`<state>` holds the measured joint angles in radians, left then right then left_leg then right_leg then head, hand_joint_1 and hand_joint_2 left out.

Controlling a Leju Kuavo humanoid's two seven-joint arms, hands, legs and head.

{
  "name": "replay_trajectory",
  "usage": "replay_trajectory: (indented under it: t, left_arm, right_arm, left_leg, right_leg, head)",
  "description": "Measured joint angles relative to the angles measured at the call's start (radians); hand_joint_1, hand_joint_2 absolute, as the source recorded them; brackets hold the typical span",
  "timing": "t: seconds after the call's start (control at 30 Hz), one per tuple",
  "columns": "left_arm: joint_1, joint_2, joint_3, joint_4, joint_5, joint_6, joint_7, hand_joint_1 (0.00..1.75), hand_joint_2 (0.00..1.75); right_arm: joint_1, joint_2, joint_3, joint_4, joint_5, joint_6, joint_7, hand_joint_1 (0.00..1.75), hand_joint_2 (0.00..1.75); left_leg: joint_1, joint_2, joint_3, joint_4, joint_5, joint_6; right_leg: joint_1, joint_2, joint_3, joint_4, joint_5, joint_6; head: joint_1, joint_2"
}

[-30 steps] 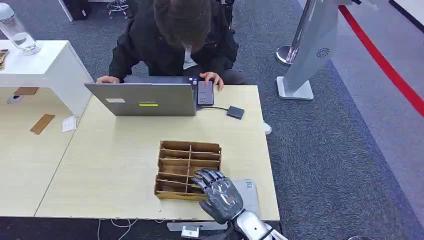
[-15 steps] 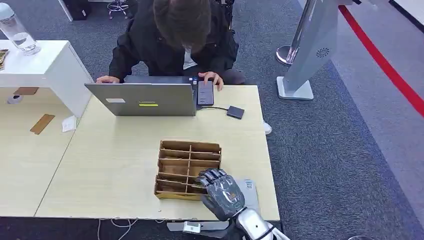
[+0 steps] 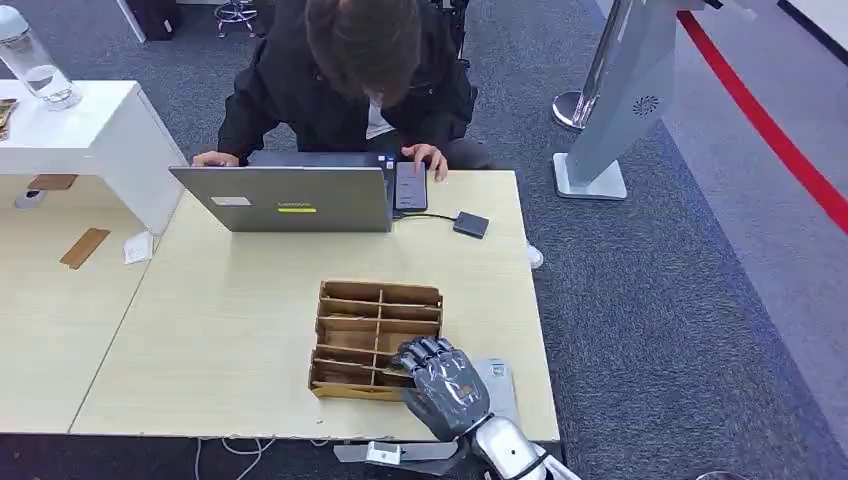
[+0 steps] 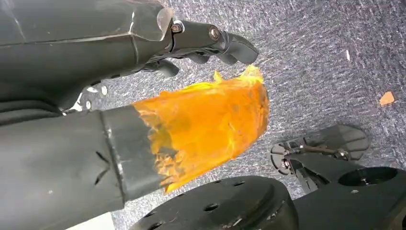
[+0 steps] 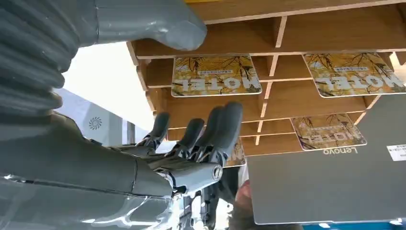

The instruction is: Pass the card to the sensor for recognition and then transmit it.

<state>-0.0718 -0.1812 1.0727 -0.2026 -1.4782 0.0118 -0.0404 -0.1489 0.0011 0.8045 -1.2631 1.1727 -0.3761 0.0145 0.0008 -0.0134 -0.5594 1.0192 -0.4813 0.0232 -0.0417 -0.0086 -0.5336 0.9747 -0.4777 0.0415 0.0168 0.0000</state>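
A wooden card organizer [image 3: 375,295] with several compartments sits near the table's front edge. In the right wrist view its shelves [image 5: 287,100] hold hotel cards [image 5: 215,74], [image 5: 354,72], [image 5: 328,130]. My right hand [image 3: 445,385] hovers over the organizer's near right corner with fingers [image 5: 225,124] spread and nothing in them; its thumb [image 5: 158,21] lies by the box's rim. A flat grey device [image 3: 500,385] lies beside the hand. My left hand [image 4: 191,43] hangs over the carpet, its thumb wrapped in orange tape [image 4: 210,124], holding nothing.
A person [image 3: 350,80] sits across the table behind a grey laptop [image 3: 285,200], one hand by a dark phone [image 3: 411,186]. A small black box [image 3: 470,224] on a cable lies right of the laptop. A white counter [image 3: 90,130] stands at left, a grey stand [image 3: 610,110] at right.
My right hand has shifted slightly right and nearer, with its fingertips now over the organizer's near right compartments. Everything else stays put.
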Motion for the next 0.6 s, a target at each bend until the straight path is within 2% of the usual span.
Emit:
replay_trajectory:
  t: [0.07,0.1,0.13,0.2,0.23,0.6]
  left_arm:
    - [0.0,0.0,0.0,0.0,0.0,0.0,0.0,0.0,0.0]
    - [0.0,0.0,0.0,0.0,0.0,0.0,0.0,0.0,0.0]
    - [0.0,0.0,0.0,0.0,0.0,0.0,0.0,0.0,0.0]
    - [0.0,0.0,0.0,0.0,0.0,0.0,0.0,0.0,0.0]
    - [0.0,0.0,0.0,0.0,0.0,0.0,0.0,0.0,0.0]
    - [0.0,0.0,0.0,0.0,0.0,-0.001,0.0,0.0,0.0]
  right_arm:
    - [0.0,0.0,0.0,0.0,0.0,0.0,0.0,0.8,1.75]
    - [0.0,0.0,0.0,0.0,0.0,0.0,0.0,0.99,1.75]
    - [0.0,0.0,0.0,0.0,0.0,0.0,0.0,1.43,1.75]
    - [0.0,0.0,0.0,0.0,0.0,0.0,0.0,1.69,1.75]
    - [0.0,0.0,0.0,0.0,0.0,0.0,0.0,1.75,1.75]
    - [-0.001,0.005,-0.008,0.0,0.003,-0.003,-0.005,1.75,1.75]
  left_leg:
    - [0.0,0.0,0.0,0.0,0.0,0.0]
    - [0.0,0.0,0.0,0.0,0.0,0.0]
    - [0.0,0.0,0.0,0.0,0.0,0.0]
    - [0.0,0.0,0.0,0.0,0.0,0.0]
    - [0.0,0.0,0.0,0.0,0.0,0.0]
    - [0.0,0.0,0.0,0.0,0.0,0.0]
  right_leg:
    - [0.0,0.0,0.0,0.0,0.0,0.0]
    - [0.0,0.0,0.0,0.0,0.0,0.0]
    - [0.0,0.0,0.0,0.0,0.0,0.0]
    - [0.0,0.0,0.0,0.0,0.0,0.0]
    - [0.0,0.0,0.0,0.0,0.0,0.0]
    - [0.0,0.0,0.0,0.0,0.0,0.0]
  head:
    - [0.0,0.0]
    - [0.0,0.0]
    - [0.0,0.0]
    - [0.0,0.0]
    - [0.0,0.0]
    - [0.0,0.0]
